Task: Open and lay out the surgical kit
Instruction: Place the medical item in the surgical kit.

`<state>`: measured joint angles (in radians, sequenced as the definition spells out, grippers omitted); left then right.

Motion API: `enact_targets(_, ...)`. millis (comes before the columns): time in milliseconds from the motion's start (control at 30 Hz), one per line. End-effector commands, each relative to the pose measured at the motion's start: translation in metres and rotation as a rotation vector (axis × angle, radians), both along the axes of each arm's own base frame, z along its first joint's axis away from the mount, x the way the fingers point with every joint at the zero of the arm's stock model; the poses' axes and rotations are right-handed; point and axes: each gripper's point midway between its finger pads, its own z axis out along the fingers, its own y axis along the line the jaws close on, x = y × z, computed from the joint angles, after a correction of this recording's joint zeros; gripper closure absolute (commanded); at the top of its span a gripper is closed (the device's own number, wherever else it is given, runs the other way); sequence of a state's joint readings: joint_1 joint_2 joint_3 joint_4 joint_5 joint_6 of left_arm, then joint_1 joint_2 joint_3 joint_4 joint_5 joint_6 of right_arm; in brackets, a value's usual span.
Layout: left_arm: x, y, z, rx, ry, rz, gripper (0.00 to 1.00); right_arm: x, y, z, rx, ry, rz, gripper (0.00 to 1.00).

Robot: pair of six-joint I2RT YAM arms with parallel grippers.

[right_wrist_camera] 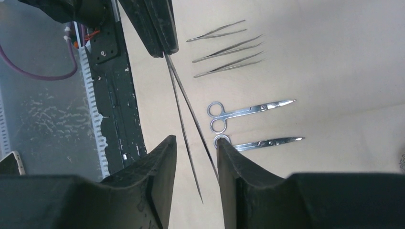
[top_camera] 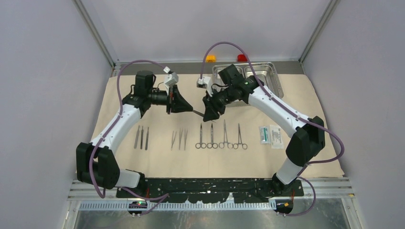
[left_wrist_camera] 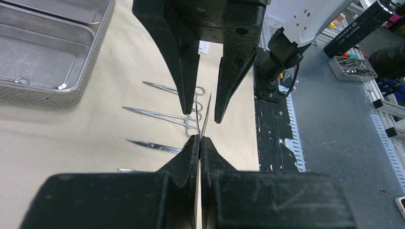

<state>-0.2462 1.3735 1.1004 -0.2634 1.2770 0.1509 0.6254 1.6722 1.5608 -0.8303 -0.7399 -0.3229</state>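
My left gripper [top_camera: 190, 110] is shut on one end of a pair of slim steel tweezers [right_wrist_camera: 181, 121] and holds them in the air above the beige cloth [top_camera: 157, 162]. Their two prongs spread toward my right gripper [right_wrist_camera: 196, 140], which is open; one prong runs close along its right finger. On the cloth lie, in a row, straight handles [top_camera: 142, 137], more tweezers [top_camera: 179, 140], ring-handled clamps and scissors [top_camera: 221, 138] and two white/teal packets [top_camera: 270, 135]. The steel tray [top_camera: 274, 76] sits at the cloth's back right, partly hidden by the right arm.
An orange block [top_camera: 210, 58] and a red block [top_camera: 242, 57] stand behind the tray. The black base rail [top_camera: 210, 183] runs along the near edge. Grey walls close in both sides.
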Motion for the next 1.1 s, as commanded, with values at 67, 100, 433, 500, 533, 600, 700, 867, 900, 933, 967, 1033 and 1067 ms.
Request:
enact_targets(67, -0.009, 0.004, 0.012, -0.025, -0.049, -0.021, 1.0, -0.008, -0.002, 0.008, 0.025, -0.032, 0.047, 0.73)
enact_targets(100, -0.009, 0.004, 0.012, -0.025, -0.051, -0.02, 1.0, -0.007, -0.003, 0.008, 0.023, -0.039, 0.046, 0.79)
enact_targets(433, -0.026, 0.02, 0.003, 0.07, -0.202, 0.009, 0.55, -0.001, -0.01, 0.011, -0.045, -0.121, 0.069, 1.0)
enact_targets(500, -0.028, 0.024, 0.001, 0.103, -0.262, 0.012, 0.49, -0.004, -0.008, 0.007, -0.061, -0.119, 0.087, 0.99)
enact_targets(533, -0.029, 0.025, 0.0, 0.116, -0.29, 0.013, 0.46, -0.006, -0.005, 0.006, -0.061, -0.118, 0.095, 1.0)
enact_targets(600, -0.029, 0.022, -0.002, 0.129, -0.325, 0.006, 0.44, -0.009, 0.0, 0.005, -0.056, -0.114, 0.105, 1.0)
enact_targets(700, -0.026, 0.018, -0.007, 0.145, -0.34, 0.006, 0.43, -0.013, 0.007, 0.004, -0.045, -0.107, 0.111, 0.99)
enact_targets(867, -0.019, 0.01, -0.013, 0.154, -0.357, 0.004, 0.41, -0.021, 0.012, 0.003, -0.043, -0.089, 0.125, 0.99)
enact_targets(900, -0.018, 0.009, -0.015, 0.155, -0.353, 0.0, 0.41, -0.022, 0.013, 0.004, -0.042, -0.088, 0.126, 0.99)
enact_targets(933, -0.018, 0.007, -0.016, 0.156, -0.348, -0.005, 0.41, -0.024, 0.014, 0.004, -0.041, -0.088, 0.127, 1.0)
enact_targets(967, -0.019, 0.005, -0.019, 0.156, -0.338, -0.015, 0.41, -0.024, 0.014, 0.004, -0.041, -0.086, 0.125, 1.0)
enact_targets(1033, -0.02, 0.002, -0.023, 0.155, -0.327, -0.028, 0.43, -0.024, 0.014, 0.005, -0.04, -0.087, 0.122, 1.0)
enact_targets(1067, -0.022, 0.0, -0.023, 0.154, -0.321, -0.037, 0.45, -0.023, 0.014, 0.005, -0.04, -0.088, 0.12, 0.99)
